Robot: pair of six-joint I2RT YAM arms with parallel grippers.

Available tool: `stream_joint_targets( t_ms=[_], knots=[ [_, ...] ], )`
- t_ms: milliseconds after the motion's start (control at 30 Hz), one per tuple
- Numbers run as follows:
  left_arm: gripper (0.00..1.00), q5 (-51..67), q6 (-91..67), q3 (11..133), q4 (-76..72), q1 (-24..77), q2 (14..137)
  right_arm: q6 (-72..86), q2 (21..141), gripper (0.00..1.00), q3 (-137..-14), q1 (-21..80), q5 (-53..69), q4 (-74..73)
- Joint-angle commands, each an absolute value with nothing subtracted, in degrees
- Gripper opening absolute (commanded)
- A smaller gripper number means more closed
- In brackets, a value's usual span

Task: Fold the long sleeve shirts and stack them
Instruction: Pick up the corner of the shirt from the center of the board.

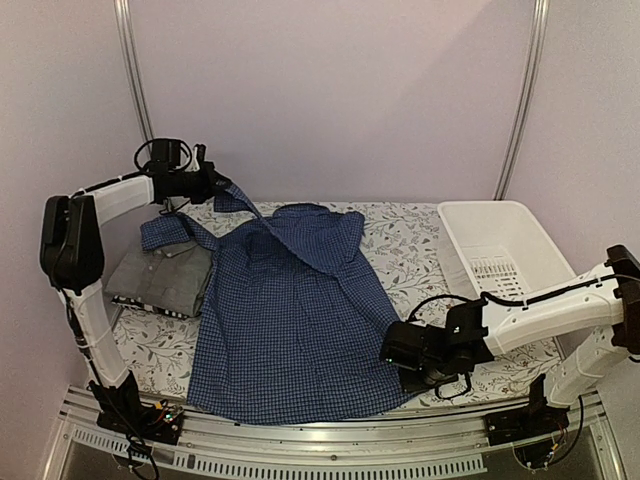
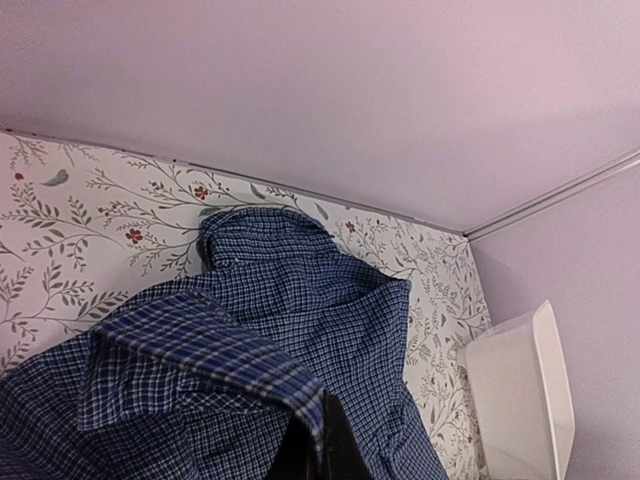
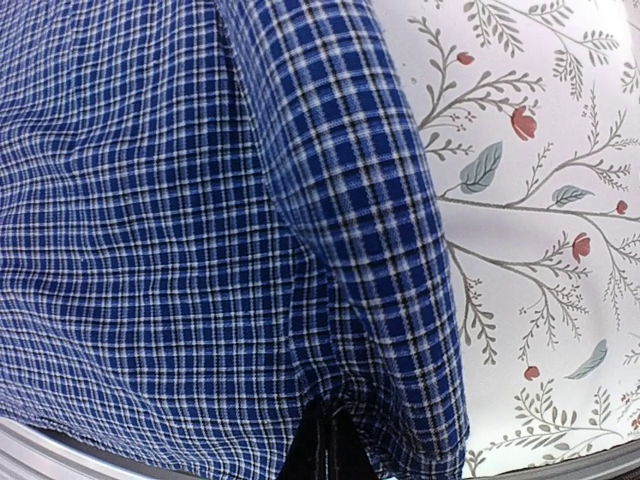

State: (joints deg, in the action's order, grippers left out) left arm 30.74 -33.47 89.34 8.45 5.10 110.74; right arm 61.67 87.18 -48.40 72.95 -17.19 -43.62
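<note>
Top view, hidden: the left gripper (image 1: 218, 186), raised at the far left, has its fingertips wrapped in a sleeve. The right gripper (image 1: 393, 350), low at the near right, has its fingertips buried in cloth.
Top view, shirt: a blue checked shirt (image 1: 290, 320) lies spread across the middle of the table, collar far, hem at the near edge.
Top view, pile: a folded grey shirt (image 1: 168, 272) lies against its left side.
Top view, container: a white basket (image 1: 505, 250) sits at the far right, its slotted floor showing.
Top view, surface: a white tablecloth (image 1: 400, 240) printed with leaves, with a metal rail (image 1: 330, 440) along the near edge.
Top view, room: a pale lilac wall (image 1: 330, 90).
Left wrist view: only a dark sliver of the fingers (image 2: 325, 450) shows at the bottom edge, pinched together on a lifted fold of the shirt. The basket is cut off at the bottom.
Right wrist view: the fingers (image 3: 320, 455) are mostly hidden, clamped on the shirt's hem, with tablecloth to the right.
</note>
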Motion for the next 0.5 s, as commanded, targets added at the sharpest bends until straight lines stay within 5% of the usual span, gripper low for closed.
stream_joint_targets(
  t_ms=[0, 467],
  knots=[
    [0.00, 31.50, -33.08, 92.62, 8.95, 6.21, 112.52, 60.42, 84.54, 0.00, -49.92, 72.51, -15.61, -45.15],
    [0.00, 31.63, -32.81, 94.88, 9.91, 7.79, 113.39, 58.59, 83.74, 0.00, -47.91, 72.51, -10.94, -38.53]
  ],
)
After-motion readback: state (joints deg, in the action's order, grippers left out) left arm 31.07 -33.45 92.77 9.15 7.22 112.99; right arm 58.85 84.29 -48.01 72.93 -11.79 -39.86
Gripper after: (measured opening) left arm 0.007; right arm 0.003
